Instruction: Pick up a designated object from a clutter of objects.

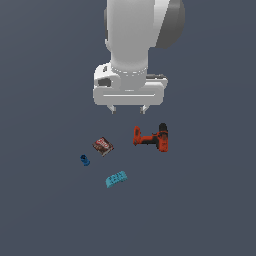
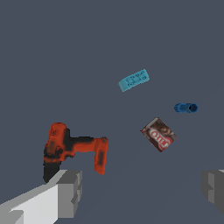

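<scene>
On the dark grey floor (image 1: 45,215), reading the exterior view from its left to its right, 4 small items lie spread out below the arm. First comes the tiny dark blue piece (image 1: 85,160), then the brown-red flat box (image 1: 103,146) at about 1 o'clock from it. The cyan block (image 1: 116,178), the item to be picked, lies at about 5 o'clock from the box, apart from everything and nearest the camera. Last is the red-and-black power drill (image 1: 151,138), on its side at about 1 o'clock from the block.

The gripper (image 1: 129,108) hangs above the clutter with its fingers spread wide and nothing between them; the wrist view shows both fingertips (image 2: 68,192) far apart with bare floor in the gap. It sits closer to the drill and box than to the block.

To do this step well, the arm likely needs to travel toward 6 o'clock in the exterior view until it is centred over the block, then turn the wrist so the fingers close across the block's short sides rather than its length. A straight descent should keep clear of the box, and the studded top suggests gripping low on the flat flanks.
</scene>
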Available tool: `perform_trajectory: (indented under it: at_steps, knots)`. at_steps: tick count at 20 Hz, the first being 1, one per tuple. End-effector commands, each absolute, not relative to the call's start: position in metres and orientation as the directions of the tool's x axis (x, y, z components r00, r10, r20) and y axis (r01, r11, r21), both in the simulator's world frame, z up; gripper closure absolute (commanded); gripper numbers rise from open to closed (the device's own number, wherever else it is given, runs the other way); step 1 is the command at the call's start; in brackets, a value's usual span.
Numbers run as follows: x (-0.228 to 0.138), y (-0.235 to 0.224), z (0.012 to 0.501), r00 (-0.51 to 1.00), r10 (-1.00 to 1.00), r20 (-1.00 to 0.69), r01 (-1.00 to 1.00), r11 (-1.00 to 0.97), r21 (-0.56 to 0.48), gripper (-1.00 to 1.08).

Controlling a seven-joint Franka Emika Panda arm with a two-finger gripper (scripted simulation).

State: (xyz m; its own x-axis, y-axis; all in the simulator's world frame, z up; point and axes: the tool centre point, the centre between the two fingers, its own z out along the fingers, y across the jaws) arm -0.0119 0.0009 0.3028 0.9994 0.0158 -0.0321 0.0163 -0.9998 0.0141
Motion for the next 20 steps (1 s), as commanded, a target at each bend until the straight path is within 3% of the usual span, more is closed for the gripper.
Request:
perform_trajectory:
  at_steps: [1, 20]
  knots:
    - [-0.012, 0.001, 0.303, 0.999, 0.016, -0.032, 0.016, -1.0, 0.014, -0.92]
    - [-0.013, -0.014, 0.29, 0.996, -0.059, -0.072, -0.058, -0.998, 0.011, -0.92]
